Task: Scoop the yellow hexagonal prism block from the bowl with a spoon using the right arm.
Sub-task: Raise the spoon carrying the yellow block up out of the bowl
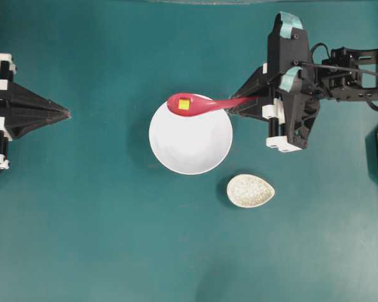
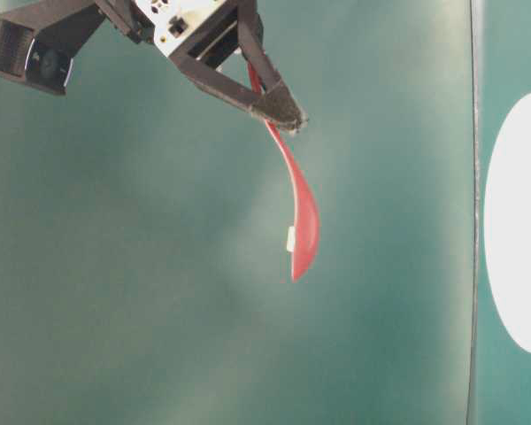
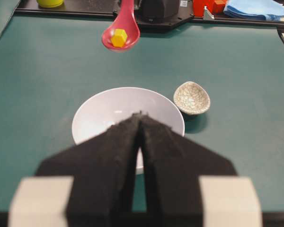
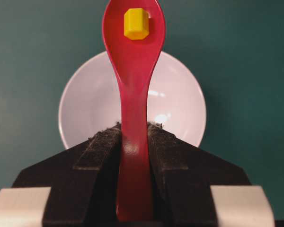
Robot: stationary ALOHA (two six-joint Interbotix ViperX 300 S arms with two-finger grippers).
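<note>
At the far left of the overhead view the left pincer [image 1: 66, 114] is held high over the teal counter [image 1: 82, 239], its two black fingers pressed together with nothing between them, well apart from the dishes.

Toward the middle sits the bowl [image 1: 190, 148], plain white and apparently empty now. Above its upper rim hangs the scoop of the spoon [image 1: 195, 104], and in that scoop lies the yellow hexagonal prism block [image 1: 184, 104], flat on one face. The left wrist view shows the scoop lifted clear of the bowl, so the scooping looks essentially done.

Just right of the bowl and lower in the view, the small speckled dish [image 1: 250, 190] stands alone.

Further right, the right pincer [image 1: 234, 108] pinches the spoon by the end of its handle, one pad on each side.

The block looks tiny, light and hard, and it lies loose on glossy, likely slippery glaze; any tilt or jerk could let it slide out. The spoon seems stiff and breakable, so the handle end is the sensible hold, with the scoop kept level.
</note>
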